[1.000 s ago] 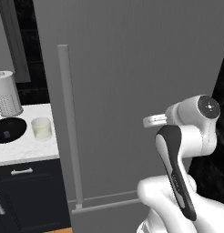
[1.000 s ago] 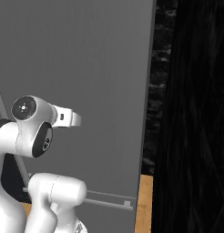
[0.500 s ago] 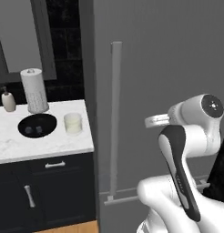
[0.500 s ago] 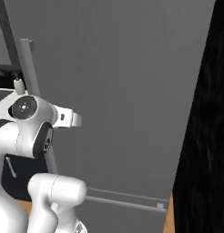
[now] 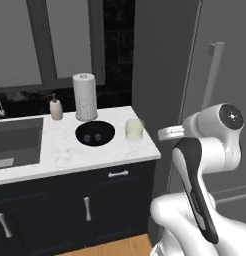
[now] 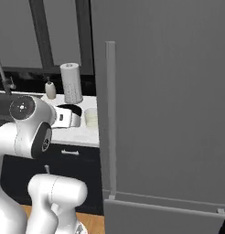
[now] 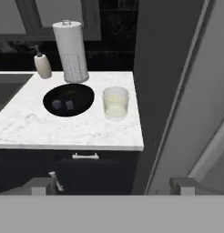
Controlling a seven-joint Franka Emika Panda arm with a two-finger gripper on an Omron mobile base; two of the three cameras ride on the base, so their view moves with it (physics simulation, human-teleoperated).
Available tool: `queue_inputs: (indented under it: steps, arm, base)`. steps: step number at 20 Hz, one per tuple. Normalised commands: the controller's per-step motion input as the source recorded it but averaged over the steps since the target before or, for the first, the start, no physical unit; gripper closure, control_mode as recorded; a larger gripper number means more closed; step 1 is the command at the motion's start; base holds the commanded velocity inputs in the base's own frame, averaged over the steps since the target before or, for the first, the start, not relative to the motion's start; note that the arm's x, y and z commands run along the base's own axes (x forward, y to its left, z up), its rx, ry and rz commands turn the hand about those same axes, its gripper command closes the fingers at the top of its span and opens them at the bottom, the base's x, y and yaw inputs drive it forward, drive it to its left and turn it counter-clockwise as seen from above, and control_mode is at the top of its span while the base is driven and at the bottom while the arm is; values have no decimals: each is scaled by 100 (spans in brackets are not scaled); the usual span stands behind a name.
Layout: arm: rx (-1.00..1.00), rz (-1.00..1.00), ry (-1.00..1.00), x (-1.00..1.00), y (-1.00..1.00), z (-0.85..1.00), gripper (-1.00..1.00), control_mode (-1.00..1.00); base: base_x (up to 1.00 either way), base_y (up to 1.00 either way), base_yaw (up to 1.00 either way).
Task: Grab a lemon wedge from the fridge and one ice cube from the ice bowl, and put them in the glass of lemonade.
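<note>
Now that my base has swung left, the bench (image 5: 70, 150) shows — bowl (image 7: 68, 99) beside glass (image 7: 115, 103), fridge (image 6: 169, 91) shut. My gripper (image 7: 114, 185) is spread wide, holding nothing.

Kitchen, fridge (image 6: 164, 105), marble counter (image 7: 63, 129), sink (image 5: 15, 142)

A white marble counter (image 7: 36, 125) lies ahead of the fingertips (image 7: 38, 185) and mostly to their left in the hand view. At its far edge, well beyond them, a white paper-towel roll (image 7: 70, 51) stands upright, with a small beige soap bottle (image 7: 42, 65) just left of it. A grey sink basin (image 5: 15, 140) is sunk into the counter farther left. Dark cabinets (image 5: 85, 210) with short silver handles (image 7: 85, 156) sit below, nearest the fingertips. A dark window (image 5: 60, 37) hangs behind.
</note>
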Motion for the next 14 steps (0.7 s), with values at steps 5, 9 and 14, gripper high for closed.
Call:
queue_inputs:
  steps: [5,9,14]
  arm:
    - [0,0,0,0,0,0,-100,100]
    - [0,0,0,0,0,0,-100,100]
    - [0,0,0,0,0,0,-100,100]
  base:
    - [32,92,-20]
    - [58,42,-15]
    - [47,22,-14]
